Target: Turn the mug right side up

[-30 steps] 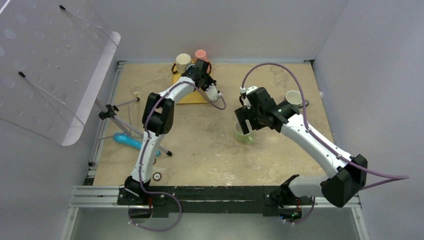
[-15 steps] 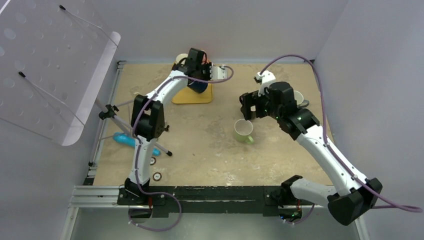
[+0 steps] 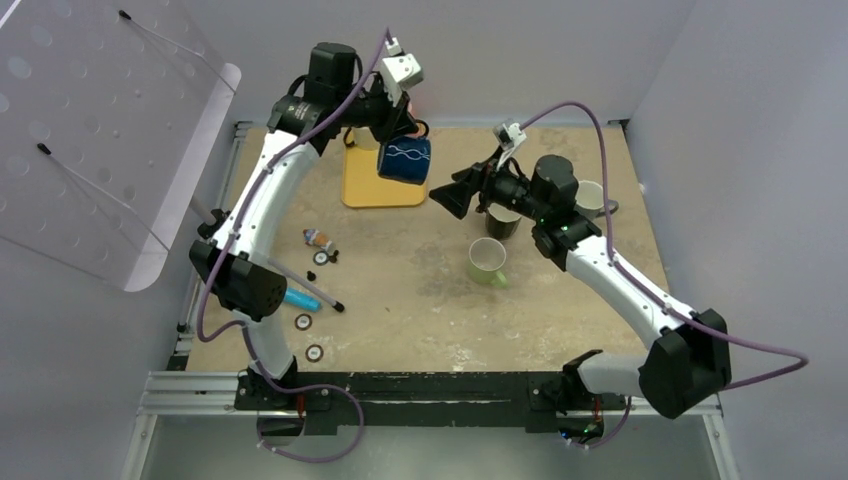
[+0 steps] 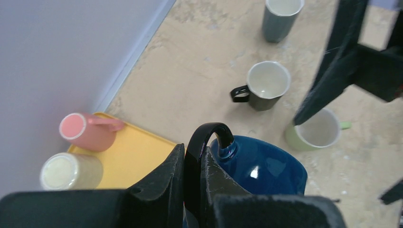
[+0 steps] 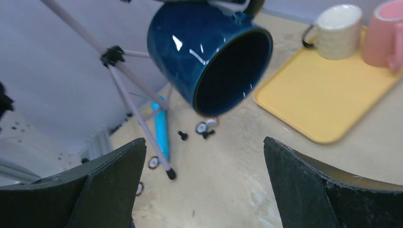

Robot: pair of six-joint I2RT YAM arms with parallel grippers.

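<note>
A dark blue mug with a white wavy line hangs in the air over the right edge of the yellow tray. My left gripper is shut on its black handle. The mug is tilted on its side, its open mouth facing my right gripper and a little downward. My right gripper is open wide and empty, held in the air just right of the mug and pointing at it without touching.
A pink mug and a cream mug stand upside down on the tray. A black mug, a green mug and a grey mug stand upright. A tripod, a blue tube and small parts lie at the left.
My left arm has lifted the blue mug off the tray and tipped it sideways. My right gripper has risen from the green mug and turned left toward the blue mug.
</note>
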